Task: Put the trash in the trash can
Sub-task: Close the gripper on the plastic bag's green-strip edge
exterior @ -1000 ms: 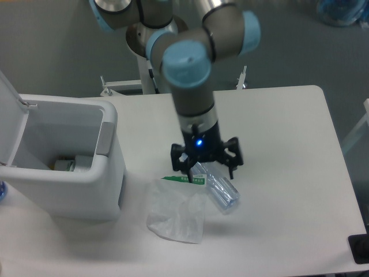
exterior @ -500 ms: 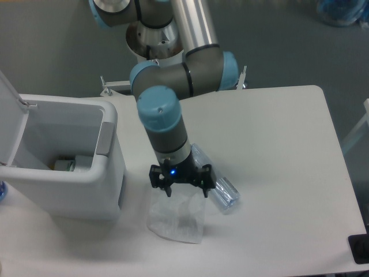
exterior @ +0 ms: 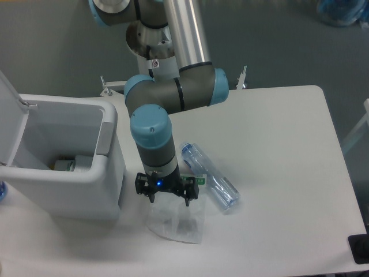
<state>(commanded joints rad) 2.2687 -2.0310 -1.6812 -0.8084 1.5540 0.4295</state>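
A crumpled translucent white plastic wrapper (exterior: 176, 222) with a green label strip (exterior: 199, 180) lies on the white table near the front. My gripper (exterior: 167, 199) hangs right over its upper part, fingers spread open and pointing down. A clear crinkled plastic bottle (exterior: 210, 176) with a bluish cap lies on its side just to the right of the gripper, apart from it. The white trash can (exterior: 63, 158) stands at the left with its lid up; some items lie at its bottom.
The arm's base (exterior: 153, 40) is mounted behind the table's far edge. The table's right edge (exterior: 340, 173) runs down the right side, with a dark object (exterior: 358, 249) at the lower right corner. The trash can's raised lid (exterior: 10, 115) stands at the far left.
The gripper has moved left and toward the front, from over the bottle to over the wrapper. The bottle is now fully uncovered and lies where it was.
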